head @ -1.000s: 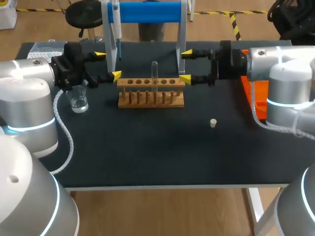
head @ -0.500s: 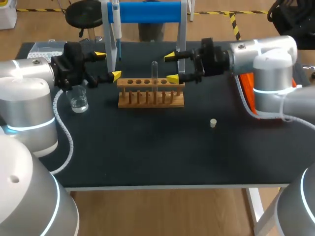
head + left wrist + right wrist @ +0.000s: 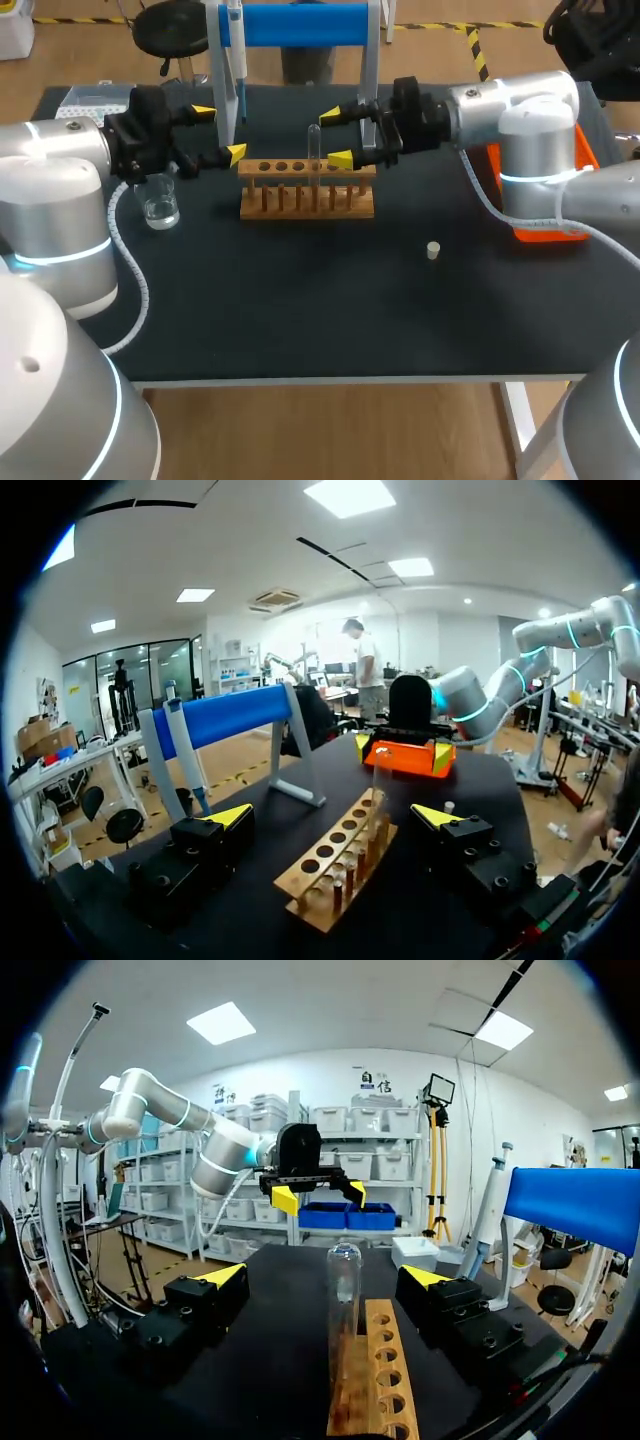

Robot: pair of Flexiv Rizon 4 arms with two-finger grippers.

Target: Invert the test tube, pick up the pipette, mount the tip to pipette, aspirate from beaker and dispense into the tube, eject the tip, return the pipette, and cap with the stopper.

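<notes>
On the black table (image 3: 300,310), a small clear beaker (image 3: 160,205) with a little liquid stands at the far left, just beneath the left arm's wrist. The left gripper (image 3: 220,133) hangs beside it with its fingers spread wide and nothing between them, one yellow tip close to the left end of the wooden rack (image 3: 307,190). Behind that gripper the pipette (image 3: 237,60) hangs on the left post of the white stand with a blue bar (image 3: 300,25). The test tube (image 3: 313,150) stands upright in a middle hole of the rack, rounded end up. The right gripper (image 3: 335,138) is level with the tube's upper part, its fingers wide apart and holding nothing. The tube stands just ahead of the tips, in line with the gap, touched by neither. The stand's right post rises close behind this gripper. The pale stopper (image 3: 433,250) lies alone nearer the front, well apart from the rack, and an orange tray (image 3: 545,232) sits at the right edge under the right arm.
</notes>
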